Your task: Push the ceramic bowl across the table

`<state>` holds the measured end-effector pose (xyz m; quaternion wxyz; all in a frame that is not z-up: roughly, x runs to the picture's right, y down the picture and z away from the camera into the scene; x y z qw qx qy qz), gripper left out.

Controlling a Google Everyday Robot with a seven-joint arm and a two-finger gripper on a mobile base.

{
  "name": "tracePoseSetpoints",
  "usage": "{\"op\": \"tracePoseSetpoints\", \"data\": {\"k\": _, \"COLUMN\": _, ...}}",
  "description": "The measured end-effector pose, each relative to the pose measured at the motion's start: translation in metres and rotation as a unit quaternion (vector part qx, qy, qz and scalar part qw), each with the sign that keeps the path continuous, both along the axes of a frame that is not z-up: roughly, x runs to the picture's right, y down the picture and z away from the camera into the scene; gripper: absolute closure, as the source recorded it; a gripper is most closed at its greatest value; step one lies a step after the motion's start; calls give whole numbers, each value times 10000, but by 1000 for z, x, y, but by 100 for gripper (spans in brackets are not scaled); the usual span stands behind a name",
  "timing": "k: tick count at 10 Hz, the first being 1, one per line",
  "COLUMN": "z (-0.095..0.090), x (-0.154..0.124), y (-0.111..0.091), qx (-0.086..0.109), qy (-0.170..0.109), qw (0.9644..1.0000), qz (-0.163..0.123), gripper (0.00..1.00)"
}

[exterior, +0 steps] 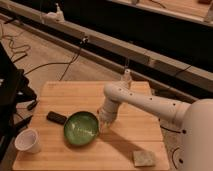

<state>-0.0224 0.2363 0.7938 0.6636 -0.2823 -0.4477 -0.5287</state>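
The bowl point(81, 129) sat on the table point(75, 95), a little left of the middle and toward the near edge, green and glossy with a pale swirl inside. The white arm point(145, 102) reached in from about four o'clock, bent at the elbow and dropped down so that the gripper point(104, 123) stood at the bowl's three o'clock side, right against its rim. Whether its jaws were open or closed I could not tell; the wrist hid them from where I stood.

At the bowl's ten o'clock a small dark block point(56, 118) lay flat on the wood, just beside the rim, though I could not tell if they touched. A white cup point(28, 141) stood upright at about eight o'clock from the bowl, near the table's left front corner and apart from it. A square beige tile point(144, 158) rested near the right front corner, at about four o'clock from the bowl, well apart. Black cables point(45, 62) trailed over the floor beyond the far left of the table.
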Motion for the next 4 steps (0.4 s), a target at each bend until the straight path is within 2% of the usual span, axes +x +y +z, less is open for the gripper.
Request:
{"op": "tracePoseSetpoints", "data": {"k": 2, "z": -1, "x": -26, "y": 4, "qx": -20, "qy": -334, "qw": 9994, "qz": -71, "gripper": 100}}
{"op": "tracePoseSetpoints", "data": {"k": 4, "z": -4, "x": -38, "y": -3, "qx": 79, "qy": -497, "qw": 9987, "qz": -89, "gripper": 100}}
